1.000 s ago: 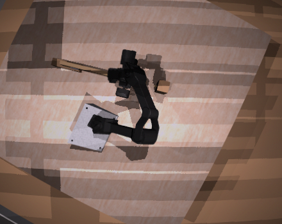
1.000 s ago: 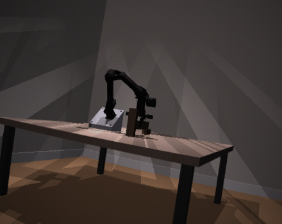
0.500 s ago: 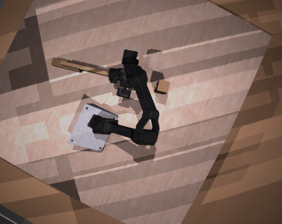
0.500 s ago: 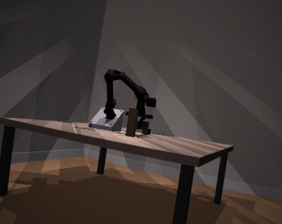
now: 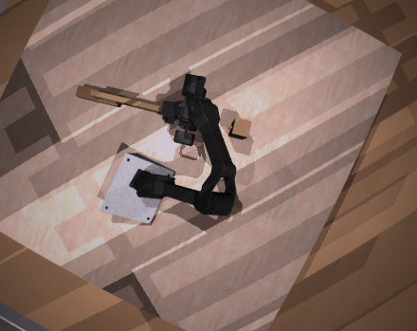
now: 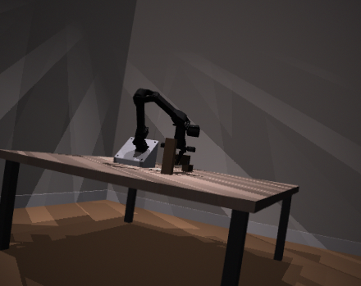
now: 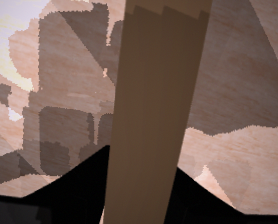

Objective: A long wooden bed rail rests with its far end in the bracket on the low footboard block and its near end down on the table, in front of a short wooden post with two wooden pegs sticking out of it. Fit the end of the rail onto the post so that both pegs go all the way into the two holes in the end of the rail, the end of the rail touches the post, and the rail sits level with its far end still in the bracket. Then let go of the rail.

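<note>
Running over the table [image 5: 296,95] [image 6: 219,190], gripped in jaws closed down to the width of the rail [image 5: 139,103] [image 7: 155,110], with its near end hidden from above. Could pull out of the bracket if drawn too far towards the post [image 5: 242,127] [image 6: 169,156], or (likelier, perhaps) jam against the pegs if pushed in tilted or twisted.
</note>
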